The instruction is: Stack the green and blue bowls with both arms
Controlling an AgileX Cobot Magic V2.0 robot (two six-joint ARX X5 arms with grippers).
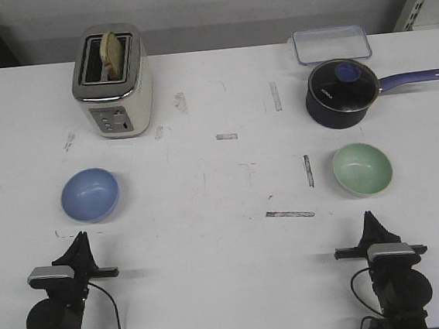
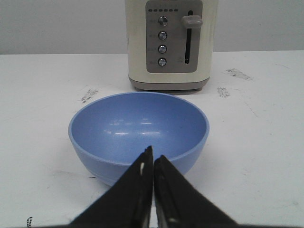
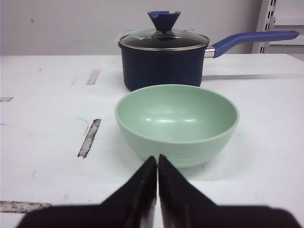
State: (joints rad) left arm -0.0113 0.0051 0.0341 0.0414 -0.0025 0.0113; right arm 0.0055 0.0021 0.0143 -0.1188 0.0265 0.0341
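Note:
The blue bowl [image 1: 90, 195] sits upright and empty on the left of the white table; it also shows in the left wrist view [image 2: 137, 130]. The green bowl [image 1: 362, 168] sits upright and empty on the right; it also shows in the right wrist view [image 3: 176, 121]. My left gripper [image 1: 80, 238] is shut and empty, just short of the blue bowl's near side, as the left wrist view [image 2: 153, 154] shows. My right gripper [image 1: 369, 216] is shut and empty, just short of the green bowl, as the right wrist view [image 3: 157, 159] shows.
A cream toaster [image 1: 112, 80] with bread in it stands behind the blue bowl. A dark navy lidded saucepan [image 1: 342, 92] with a long handle stands behind the green bowl. A clear lidded container [image 1: 331, 44] lies at the back right.

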